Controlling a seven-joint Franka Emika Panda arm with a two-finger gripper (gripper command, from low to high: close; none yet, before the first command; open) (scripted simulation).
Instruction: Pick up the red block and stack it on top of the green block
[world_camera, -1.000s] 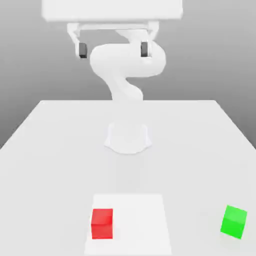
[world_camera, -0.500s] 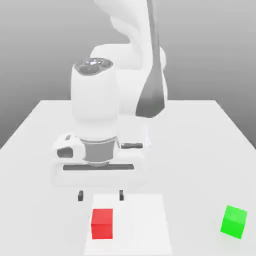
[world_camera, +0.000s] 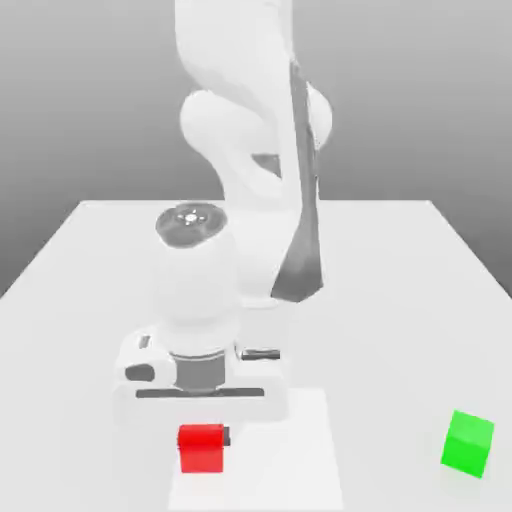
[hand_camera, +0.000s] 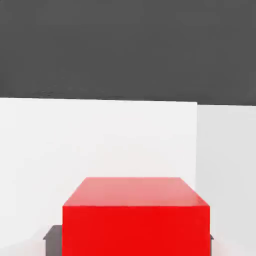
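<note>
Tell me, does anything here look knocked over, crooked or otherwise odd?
Nothing stands out. The red block sits flat on the white square sheet under the end effector, and the green block rests upright, apart, toward the exterior view's right.

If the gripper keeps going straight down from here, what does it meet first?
Most likely the white surface under the red block: the gripper points down right over it, with dark fingertips showing beside the block. A white square sheet lies directly under the block. How much gap remains is hard to judge.

Red block (world_camera: 202, 447) flat on white sheet, green block (world_camera: 468, 443) well apart.
</note>
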